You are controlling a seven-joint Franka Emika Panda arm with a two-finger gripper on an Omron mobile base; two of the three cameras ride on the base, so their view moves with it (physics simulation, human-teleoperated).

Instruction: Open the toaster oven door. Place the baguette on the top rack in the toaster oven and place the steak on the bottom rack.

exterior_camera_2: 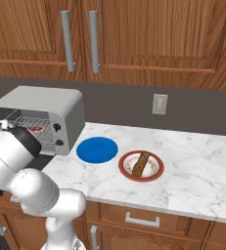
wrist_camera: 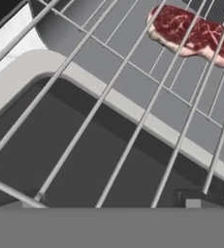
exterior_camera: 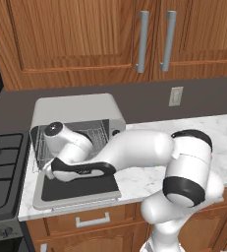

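claw open wide and empty, reaching into the toaster oven (exterior_camera: pixel 80 110) over its dropped toaster oven door (exterior_camera: pixel 78 189); steak (wrist_camera: pixel 193 34) lies ahead on a rack; baguette (exterior_camera_2: pixel 141 163) sits far off on the bench (exterior_camera_2: pixel 197 171).

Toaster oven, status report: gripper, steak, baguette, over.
Gripper open, empty, at the open toaster oven. Steak lies on a rack inside, under the upper rack's bars. Baguette on its red-rimmed plate, untouched. Those bars blocking.
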